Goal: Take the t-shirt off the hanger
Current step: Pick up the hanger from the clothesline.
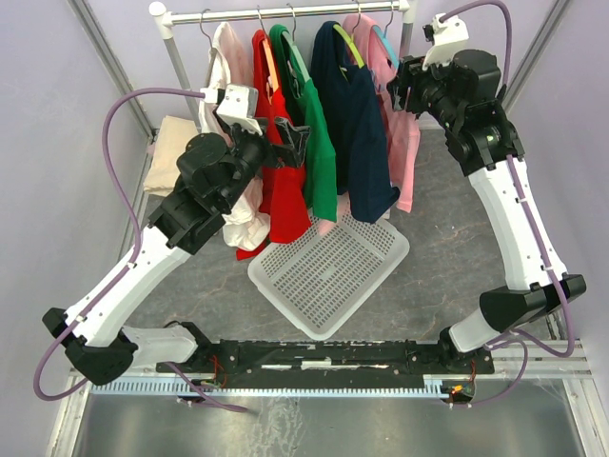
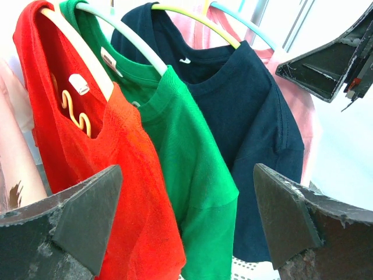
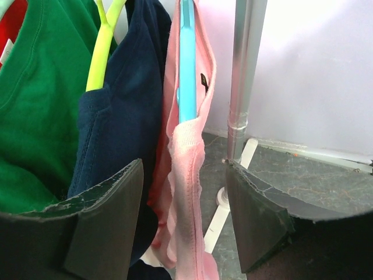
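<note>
Several t-shirts hang on hangers from the rail point(image 1: 285, 13): a whitish one point(image 1: 228, 57), red point(image 1: 281, 190), green point(image 1: 319, 143), navy point(image 1: 366, 143) and pink point(image 1: 404, 143). My left gripper point(image 1: 297, 145) is open and empty in front of the red point(image 2: 87, 134) and green point(image 2: 192, 163) shirts, not touching them point(image 2: 186, 198). My right gripper point(image 1: 395, 90) is open, its jaws standing either side of the pink shirt's shoulder edge point(image 3: 186, 175) just below the blue hanger point(image 3: 186, 64), not closed on it point(image 3: 183, 192). The navy shirt point(image 3: 116, 116) hangs on a yellow-green hanger point(image 3: 102, 52).
A white perforated basket point(image 1: 328, 267) lies on the grey table under the shirts. A beige cloth point(image 1: 166, 152) lies at the left by the rack. The rack's right upright pole point(image 3: 242, 76) stands close beside my right gripper's right finger.
</note>
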You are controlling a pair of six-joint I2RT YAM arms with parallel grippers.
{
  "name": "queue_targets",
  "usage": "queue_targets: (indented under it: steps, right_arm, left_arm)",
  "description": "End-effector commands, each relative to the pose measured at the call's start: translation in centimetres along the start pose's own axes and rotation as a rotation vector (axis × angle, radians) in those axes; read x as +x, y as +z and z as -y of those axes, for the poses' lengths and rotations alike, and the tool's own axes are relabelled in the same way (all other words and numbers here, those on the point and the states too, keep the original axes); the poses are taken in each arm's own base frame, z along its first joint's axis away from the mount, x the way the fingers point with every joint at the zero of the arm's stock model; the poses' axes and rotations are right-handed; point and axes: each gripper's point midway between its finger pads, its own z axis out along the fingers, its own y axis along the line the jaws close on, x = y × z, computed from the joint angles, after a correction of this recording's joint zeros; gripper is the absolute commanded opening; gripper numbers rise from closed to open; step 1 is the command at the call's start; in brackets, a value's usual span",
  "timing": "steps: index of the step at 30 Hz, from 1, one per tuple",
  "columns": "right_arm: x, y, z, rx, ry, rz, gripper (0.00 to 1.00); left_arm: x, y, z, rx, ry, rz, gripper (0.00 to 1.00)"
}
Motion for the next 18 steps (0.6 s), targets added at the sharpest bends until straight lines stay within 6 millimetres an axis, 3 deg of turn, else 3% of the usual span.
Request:
queue_targets:
  steps: [1, 7, 18]
  right_arm:
    - [-2.1, -0.8, -0.4, -0.019, -0.030, 0.074, 0.66]
    - [-1.7, -0.4, -0.4, -0.022, -0.031, 0.065, 0.66]
    - [-0.9, 1.7, -0.3, -0.017, -0.027, 0.035, 0.57]
  left_arm:
    - [-1.5, 0.1, 0.0, -0.002, 0.023, 0.057, 0.99]
    - [-1.3, 0.2, -0.2, -0.013, 0.024, 0.053, 0.99]
    - [-1.5, 0.2, -0.5, -0.030, 0.032, 0.065, 0.99]
